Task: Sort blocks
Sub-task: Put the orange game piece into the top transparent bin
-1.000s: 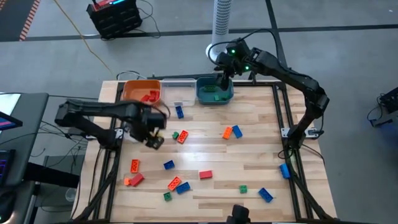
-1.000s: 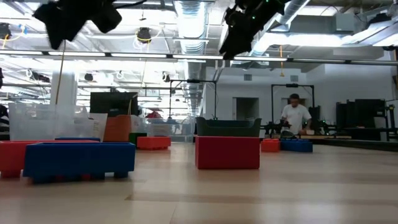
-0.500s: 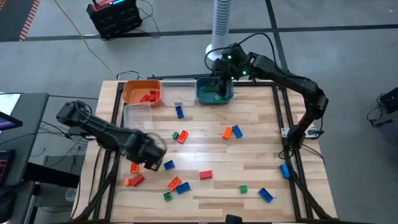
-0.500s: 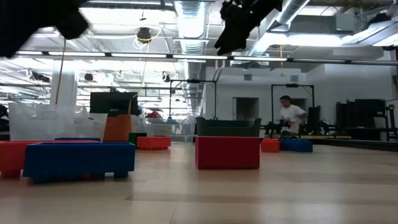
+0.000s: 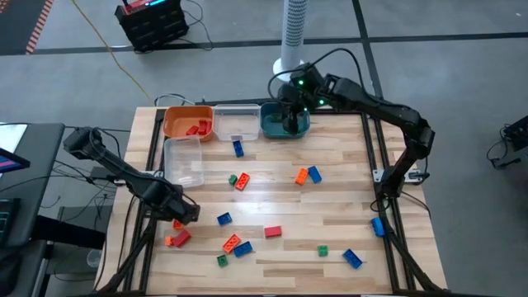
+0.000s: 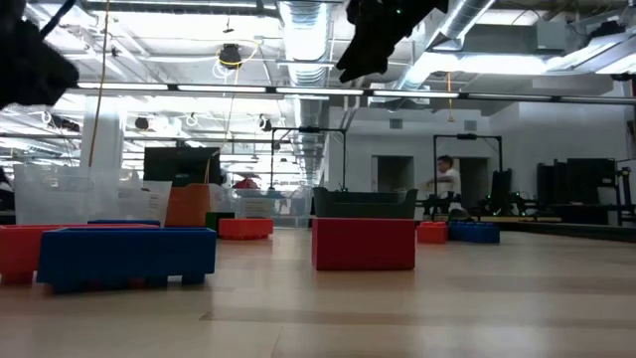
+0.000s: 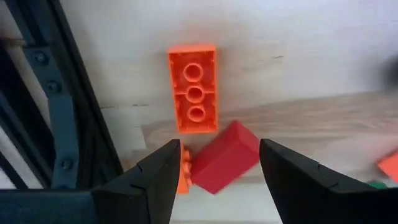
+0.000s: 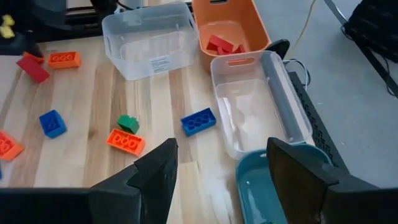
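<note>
Left pincer (image 7: 214,171) apart, empty, low over red block (image 7: 225,157) near worktop (image 5: 330,202) edge, lined for grasp. Right pincer (image 8: 217,171) apart, empty above teal bin (image 5: 285,122), likely for drop.

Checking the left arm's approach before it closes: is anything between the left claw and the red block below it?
Nothing visible. The left claw hangs open directly over the red block, which shows in the gap between its fingers. An orange block lies just beyond, apart from the red one.
</note>
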